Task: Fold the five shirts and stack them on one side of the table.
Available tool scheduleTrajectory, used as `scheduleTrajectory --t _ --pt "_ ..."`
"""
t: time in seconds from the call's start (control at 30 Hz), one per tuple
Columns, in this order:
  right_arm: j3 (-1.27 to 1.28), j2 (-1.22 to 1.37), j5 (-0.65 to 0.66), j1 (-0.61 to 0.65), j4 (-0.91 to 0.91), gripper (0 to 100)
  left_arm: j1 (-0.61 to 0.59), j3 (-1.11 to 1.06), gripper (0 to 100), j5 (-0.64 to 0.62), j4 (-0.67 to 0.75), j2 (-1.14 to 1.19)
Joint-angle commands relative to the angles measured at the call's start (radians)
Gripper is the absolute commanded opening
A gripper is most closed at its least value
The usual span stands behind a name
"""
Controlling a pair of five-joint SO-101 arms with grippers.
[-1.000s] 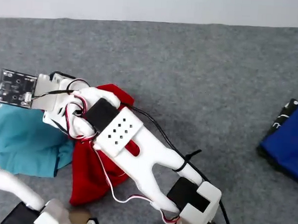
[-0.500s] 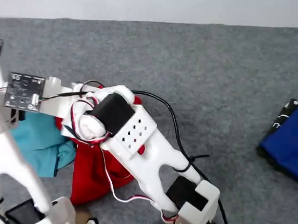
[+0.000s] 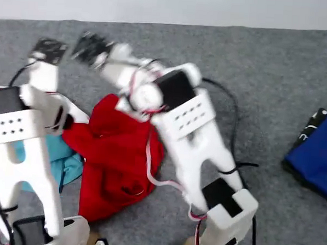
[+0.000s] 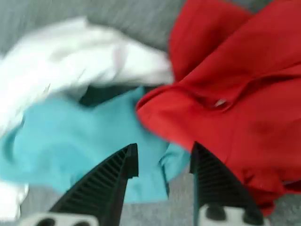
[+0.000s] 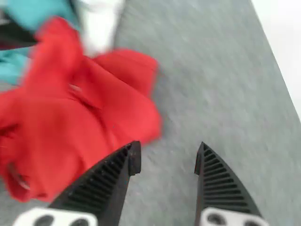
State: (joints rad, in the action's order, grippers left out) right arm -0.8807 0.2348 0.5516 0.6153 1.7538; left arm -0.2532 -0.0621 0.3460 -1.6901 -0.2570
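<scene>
Both empty, the left gripper [image 4: 162, 160] and right gripper [image 5: 165, 160] hang released by the crumpled red shirt [image 3: 117, 158], teal shirt [image 3: 68, 161] at its 9 o'clock, seemingly poised to spread it.

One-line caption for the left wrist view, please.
Open left gripper above where a crumpled red shirt meets a teal shirt, white shirt beyond.

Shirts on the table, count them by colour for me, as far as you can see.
red shirt: 1
teal shirt: 1
white shirt: 1
blue shirt: 1
Total: 4
A black piece beside the blue shirt is too cut off to count.
</scene>
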Motion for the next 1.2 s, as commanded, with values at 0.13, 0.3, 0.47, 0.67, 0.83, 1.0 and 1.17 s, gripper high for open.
scheduleTrajectory --t 0.13,0.3,0.47,0.67,0.83,1.0,1.17 --pt "-0.04 -0.085 -0.069 -0.311 0.039 20.2 0.169 0.028 21 0.015 0.038 0.206" --pt "-0.04 -0.087 -0.069 -0.473 0.039 20.2 0.222 0.102 21 0.052 0.038 0.325" --pt "-0.04 -0.087 -0.068 -0.556 0.039 20.2 0.221 0.177 21 0.071 0.072 0.43" --pt "-0.04 -0.085 -0.064 -0.582 0.039 20.2 0.221 0.223 21 0.078 0.072 0.523" --pt "-0.04 -0.085 -0.064 -0.584 0.039 20.2 0.221 0.219 21 0.12 0.044 0.554" --pt "-0.04 -0.085 -0.064 -0.585 0.039 20.2 0.21 0.217 21 0.121 0.043 0.56" --pt "-0.04 -0.085 -0.064 -0.585 0.039 20.2 0.178 0.211 21 0.123 0.095 0.565"
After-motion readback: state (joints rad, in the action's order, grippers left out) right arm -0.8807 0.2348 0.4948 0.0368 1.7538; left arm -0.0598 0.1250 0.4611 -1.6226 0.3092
